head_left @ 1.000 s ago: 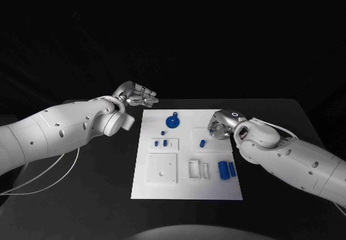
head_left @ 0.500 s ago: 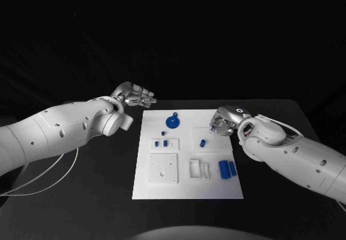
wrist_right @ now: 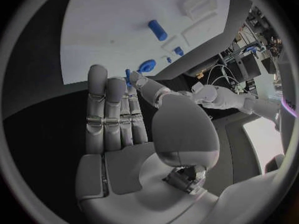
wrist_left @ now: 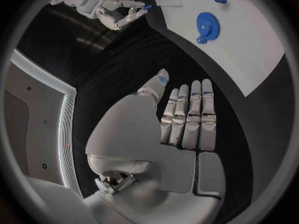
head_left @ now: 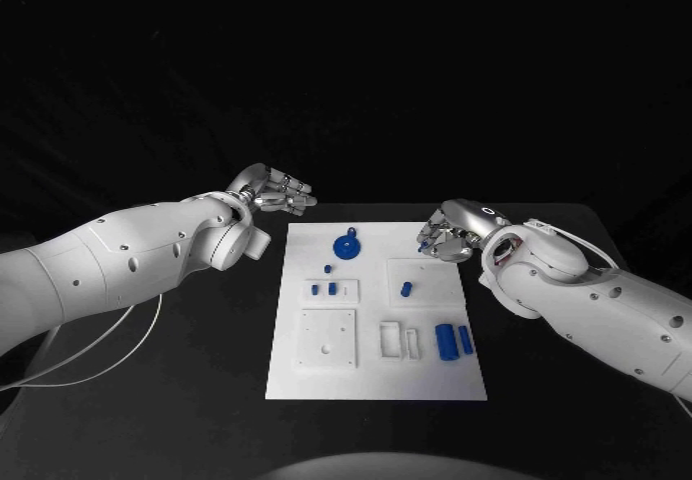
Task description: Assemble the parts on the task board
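Note:
The white task board [head_left: 378,372] lies in the middle of the black table. On it are a blue gear [head_left: 346,243] near the far edge, small blue pegs [head_left: 325,289] in a left slot, a blue part [head_left: 407,290] in a square recess and two blue cylinders [head_left: 454,340] at the right. My right hand [head_left: 450,240] hovers at the board's far right edge and pinches a small blue part [head_left: 424,250] between thumb and fingertips [wrist_right: 129,76]. My left hand [head_left: 274,192] hangs over the table beyond the board's far left corner, fingers straight and holding nothing [wrist_left: 181,129].
White fixtures on the board: a square plate [head_left: 326,337] at the near left and a small frame [head_left: 398,339] beside it. A white cable [head_left: 87,350] loops under my left arm. Black table lies bare on both sides of the board.
My right hand has risen and moved away from me, from beside the square recess to the board's far right edge, keeping the small blue part. The left hand has barely shifted.

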`<state>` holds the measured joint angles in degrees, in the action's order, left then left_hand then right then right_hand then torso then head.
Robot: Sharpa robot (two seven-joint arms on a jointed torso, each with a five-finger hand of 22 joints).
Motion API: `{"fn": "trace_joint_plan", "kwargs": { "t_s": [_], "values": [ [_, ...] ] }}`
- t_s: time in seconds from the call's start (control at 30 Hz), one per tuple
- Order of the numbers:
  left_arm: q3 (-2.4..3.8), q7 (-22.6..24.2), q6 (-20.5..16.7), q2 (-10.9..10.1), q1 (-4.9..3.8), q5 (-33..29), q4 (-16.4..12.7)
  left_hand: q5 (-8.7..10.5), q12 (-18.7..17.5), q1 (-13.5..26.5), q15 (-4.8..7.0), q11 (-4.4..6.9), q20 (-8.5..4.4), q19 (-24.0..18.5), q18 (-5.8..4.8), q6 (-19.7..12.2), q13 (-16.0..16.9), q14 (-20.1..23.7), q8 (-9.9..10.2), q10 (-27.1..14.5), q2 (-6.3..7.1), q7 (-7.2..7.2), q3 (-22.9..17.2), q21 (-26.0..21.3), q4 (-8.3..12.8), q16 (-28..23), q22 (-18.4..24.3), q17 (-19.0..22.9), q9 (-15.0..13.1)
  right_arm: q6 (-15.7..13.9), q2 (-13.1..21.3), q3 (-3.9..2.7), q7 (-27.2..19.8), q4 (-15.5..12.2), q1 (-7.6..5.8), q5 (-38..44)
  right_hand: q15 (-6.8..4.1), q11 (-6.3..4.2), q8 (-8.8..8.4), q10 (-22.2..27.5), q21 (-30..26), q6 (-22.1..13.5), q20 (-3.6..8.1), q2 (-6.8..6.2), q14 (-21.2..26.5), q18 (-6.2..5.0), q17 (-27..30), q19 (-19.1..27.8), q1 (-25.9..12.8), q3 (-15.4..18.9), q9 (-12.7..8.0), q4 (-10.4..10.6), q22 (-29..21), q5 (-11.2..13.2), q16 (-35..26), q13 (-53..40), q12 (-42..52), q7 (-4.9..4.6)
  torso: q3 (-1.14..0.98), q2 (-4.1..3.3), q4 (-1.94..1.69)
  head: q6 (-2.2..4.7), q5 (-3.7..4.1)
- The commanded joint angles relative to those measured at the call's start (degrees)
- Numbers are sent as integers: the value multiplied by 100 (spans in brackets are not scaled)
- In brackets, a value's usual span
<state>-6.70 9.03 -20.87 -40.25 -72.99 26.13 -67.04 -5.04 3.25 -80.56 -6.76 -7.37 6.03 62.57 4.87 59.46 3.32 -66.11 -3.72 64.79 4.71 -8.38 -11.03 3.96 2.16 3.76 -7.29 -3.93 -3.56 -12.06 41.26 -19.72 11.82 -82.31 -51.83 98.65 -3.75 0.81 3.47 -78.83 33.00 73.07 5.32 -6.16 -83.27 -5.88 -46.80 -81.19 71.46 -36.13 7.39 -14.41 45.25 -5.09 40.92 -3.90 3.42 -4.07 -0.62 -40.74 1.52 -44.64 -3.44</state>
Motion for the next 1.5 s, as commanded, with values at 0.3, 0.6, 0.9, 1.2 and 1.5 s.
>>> {"fn": "trace_joint_plan", "kwargs": {
  "t_s": [0.3, 0.6, 0.9, 1.2, 1.5],
  "values": [
    [2, 159, -48, 169, 7, -104, 92, 24, 11, -1, -7, 6, -6, 39, 11, 4, 2, 3, 10, -7, -90, 19, -14, 45, 7, -24, 27, 7, -3, -18, -241, 102, -115, -567, 189, 224, -28, 1, 22, -42, -56, 28, 4, 58, -14, -100, -3, -52, -9, 21, 15, -17, 76, -17, -39, -4, 12, -18, 53, 139, 6, -105, -320],
    [0, 212, -186, 357, 16, -163, 189, 19, 12, 7, -2, 9, -11, 47, 10, 15, 2, -9, 10, 4, -101, 23, -27, 50, 5, -23, 31, 7, -3, -20, -652, 558, -28, -612, 221, 710, -28, -2, 22, -48, -92, 36, 5, 57, -16, -98, -1, -72, -16, -3, 16, -34, 160, -3, -35, -4, 12, -13, 90, 242, -12, -209, -551],
    [-1, 260, -216, 605, 46, -240, 366, 12, 11, 12, 2, 13, -16, 50, 9, 18, 1, -16, 10, 9, -119, 24, -42, 53, 0, -23, 33, 7, -3, -27, -967, 962, 56, -443, 226, 1049, -29, 0, 22, -53, -158, 40, 7, 56, -16, -102, 14, -90, -25, -22, 15, -56, 367, 3, -19, -5, 12, -13, 131, 285, -40, -291, -704],
    [0, 280, -209, 741, 54, -259, 442, 6, 11, 20, 1, 11, -17, 49, 6, 16, 1, -14, 10, 7, -118, 23, -50, 54, 7, -23, 36, 7, -3, -44, -1172, 1210, 92, -237, 237, 1210, -30, 0, 21, -54, -180, 40, 7, 53, -19, -104, 20, -99, -23, -30, 14, -61, 408, -1, -15, -5, 12, -13, 122, 272, -42, -379, -828],
    [0, 273, -176, 786, 55, -262, 449, 9, 10, 33, -2, 8, -16, 45, 4, 9, 1, -5, 10, -3, -123, 21, -56, 54, 12, -24, 40, 8, -3, -28, -1275, 1314, 86, -135, 283, 1262, -32, -6, 23, -57, -214, 43, 10, 60, -20, -106, 39, -117, -30, -29, 13, -71, 518, -2, -4, -5, 12, -13, 121, 278, -25, -470, -921]
  ]
}}
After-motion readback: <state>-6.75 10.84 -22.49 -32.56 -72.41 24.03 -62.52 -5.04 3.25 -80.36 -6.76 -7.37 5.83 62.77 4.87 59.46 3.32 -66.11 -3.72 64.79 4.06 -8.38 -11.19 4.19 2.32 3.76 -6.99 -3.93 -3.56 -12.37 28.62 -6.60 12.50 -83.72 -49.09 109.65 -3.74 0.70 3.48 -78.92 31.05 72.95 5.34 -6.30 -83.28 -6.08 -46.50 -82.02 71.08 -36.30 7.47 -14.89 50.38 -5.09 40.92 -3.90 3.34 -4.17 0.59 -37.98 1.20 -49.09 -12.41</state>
